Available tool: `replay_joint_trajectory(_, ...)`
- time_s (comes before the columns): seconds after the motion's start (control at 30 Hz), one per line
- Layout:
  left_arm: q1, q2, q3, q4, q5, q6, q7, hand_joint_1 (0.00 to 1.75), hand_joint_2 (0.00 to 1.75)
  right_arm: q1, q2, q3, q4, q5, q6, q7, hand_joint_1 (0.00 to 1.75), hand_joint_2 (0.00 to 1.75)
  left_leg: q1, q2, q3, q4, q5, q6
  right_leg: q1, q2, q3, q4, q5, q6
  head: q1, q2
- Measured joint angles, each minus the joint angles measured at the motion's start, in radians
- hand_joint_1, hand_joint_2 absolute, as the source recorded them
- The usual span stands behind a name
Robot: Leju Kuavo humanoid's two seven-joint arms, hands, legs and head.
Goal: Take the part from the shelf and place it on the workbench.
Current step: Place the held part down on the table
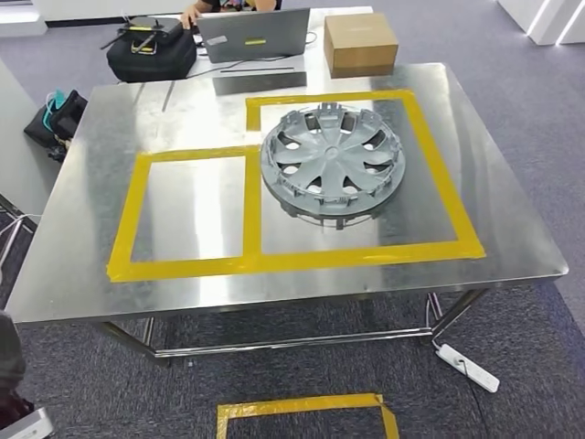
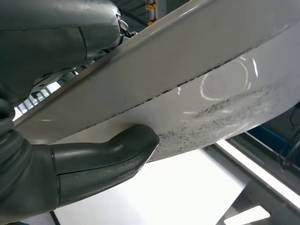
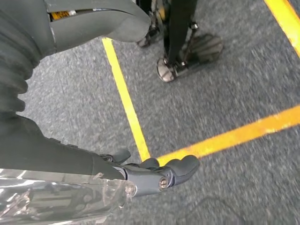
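The hubcap [image 1: 333, 163] lies on the workbench [image 1: 82, 247], no fingers touching it.

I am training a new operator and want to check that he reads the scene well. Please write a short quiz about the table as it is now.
1. True or false: the wheel cover lies inside the smaller, left taped rectangle on the workbench.
2. What stands at the far edge, to the right of the laptop? A) a cardboard box B) a bucket C) a lamp
3. Fill in: on the carpet near the workbench's right leg lies a white ____.

Key: 1. False, it lies in the larger, right rectangle. 2. A. 3. power strip.
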Motion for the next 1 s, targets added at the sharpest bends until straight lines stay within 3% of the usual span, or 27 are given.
replay_joint_trajectory(0.17, 0.000, 0.008, -0.026, 0.000, -0.026, -0.001, 0.012, 1.75, 1.75, 0.001, 0.000, 0.000, 0.000, 0.007, -0.002, 0.000, 0.00, 1.75, 0.000, 0.000, 0.015, -0.025, -0.003, -0.001, 0.000, 0.004, 0.005, -0.007, -0.010, -0.008, 0.000, 0.000)
replay_joint_trajectory(0.37, -0.036, 0.037, -0.077, 0.016, -0.052, -0.026, 0.078, 1.75, 1.75, 0.000, 0.002, 0.004, 0.000, 0.018, 0.000, 0.000, 0.00, 1.75, -0.001, 0.000, 0.022, -0.038, -0.004, -0.012, 0.000, 0.002, 0.010, -0.010, -0.012, -0.011, 0.000, 0.000)
replay_joint_trajectory(0.53, -0.114, 0.066, -0.125, 0.067, -0.078, -0.102, 0.147, 1.75, 1.75, 0.000, 0.002, 0.009, 0.000, 0.029, 0.004, -0.004, 0.00, 1.75, -0.001, 0.000, 0.027, -0.038, -0.002, -0.015, 0.000, 0.002, 0.019, -0.014, -0.008, -0.012, 0.000, 0.000)
replay_joint_trajectory(0.77, -0.284, 0.105, -0.223, 0.212, -0.137, -0.289, 0.266, 1.75, 1.75, -0.002, 0.002, 0.019, 0.000, 0.047, 0.012, -0.005, 0.00, 1.75, -0.002, 0.000, 0.028, -0.038, 0.001, -0.015, 0.000, 0.002, 0.024, -0.021, -0.001, -0.009, 0.000, 0.000)
replay_joint_trajectory(1.0, -0.341, 0.120, -0.262, 0.280, -0.141, -0.343, 0.290, 1.75, 1.75, 0.001, 0.002, 0.024, 0.000, 0.050, 0.015, -0.006, 0.00, 1.75, -0.003, 0.001, 0.029, -0.038, 0.002, -0.014, 0.000, 0.002, 0.024, -0.024, 0.000, -0.008, 0.000, 0.000)
